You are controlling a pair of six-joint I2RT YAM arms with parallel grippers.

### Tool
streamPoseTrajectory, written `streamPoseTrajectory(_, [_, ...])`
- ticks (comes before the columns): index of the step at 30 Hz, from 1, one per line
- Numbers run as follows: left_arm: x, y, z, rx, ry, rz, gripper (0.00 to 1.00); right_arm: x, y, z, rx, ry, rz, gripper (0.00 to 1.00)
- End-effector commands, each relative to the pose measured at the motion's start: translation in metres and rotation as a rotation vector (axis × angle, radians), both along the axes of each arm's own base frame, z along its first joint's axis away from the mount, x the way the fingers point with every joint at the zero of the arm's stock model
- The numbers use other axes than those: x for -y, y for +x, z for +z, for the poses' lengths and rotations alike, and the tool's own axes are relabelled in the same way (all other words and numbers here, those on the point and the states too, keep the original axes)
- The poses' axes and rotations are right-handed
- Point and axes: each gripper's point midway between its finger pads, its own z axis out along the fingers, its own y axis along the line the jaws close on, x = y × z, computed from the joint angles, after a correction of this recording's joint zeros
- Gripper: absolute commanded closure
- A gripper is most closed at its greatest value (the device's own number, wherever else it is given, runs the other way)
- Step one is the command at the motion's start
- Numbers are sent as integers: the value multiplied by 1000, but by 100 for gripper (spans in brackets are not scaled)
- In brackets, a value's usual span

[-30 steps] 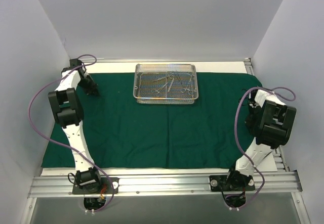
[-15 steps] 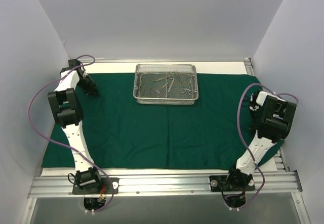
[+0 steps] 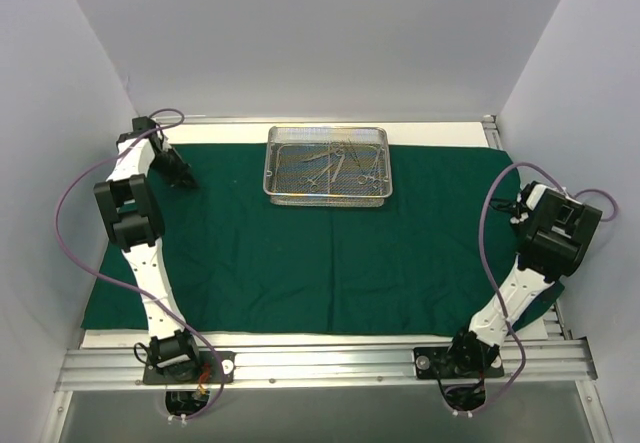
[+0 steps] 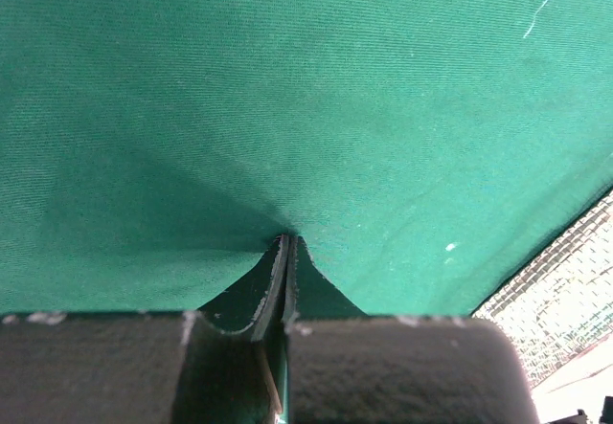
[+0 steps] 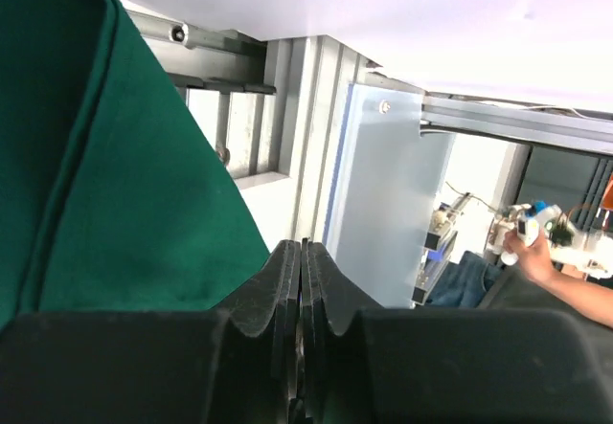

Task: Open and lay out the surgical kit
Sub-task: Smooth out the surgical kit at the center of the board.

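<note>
Wire-mesh tray (image 3: 327, 199): steel instruments (image 3: 335, 163) inside, standing on green cloth (image 3: 300, 263). Left gripper (image 4: 285, 242), left of tray: jaws closed, pinching the green cloth. Right gripper (image 5: 301, 247), right of tray: jaws closed, at the cloth's edge.

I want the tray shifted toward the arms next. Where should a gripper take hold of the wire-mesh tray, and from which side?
Probably the near long wall of the wire-mesh tray, from above, with one finger inside it and one outside. That wall stands upright and is the nearest one, and the instruments lie mostly farther back.
</note>
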Motion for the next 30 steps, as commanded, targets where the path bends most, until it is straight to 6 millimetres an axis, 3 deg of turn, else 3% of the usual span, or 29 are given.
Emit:
streamPoseTrajectory(1, [-9,-16,-59,-122,52,-3,98,8,14,33,80,-101,14,100])
streamPoseTrajectory(2, [-9,-17,-59,-122,52,-6,98,2,36,37,101,-101,101,100])
streamPoseTrajectory(6, [-13,-14,-53,-109,56,-1,98,-18,82,36,132,-65,304,100])
streamPoseTrajectory(10, [-16,-12,-51,-102,47,10,98,-22,99,4,118,23,318,100])
streamPoseTrajectory(13, [-16,-12,-51,-99,39,10,98,-20,112,-8,101,36,333,100])
streamPoseTrajectory(18, [-16,-11,-52,-105,37,25,98,-16,115,-14,87,27,337,100])
streamPoseTrajectory(24, [-21,-8,-55,-110,32,56,98,-13,104,-39,-10,56,352,100])
streamPoseTrajectory(28, [-22,-6,-57,-119,33,72,98,-12,83,-41,-41,57,293,100])
streamPoseTrajectory(30, [-20,-6,-61,-131,17,81,98,-14,63,-46,-34,92,225,100])
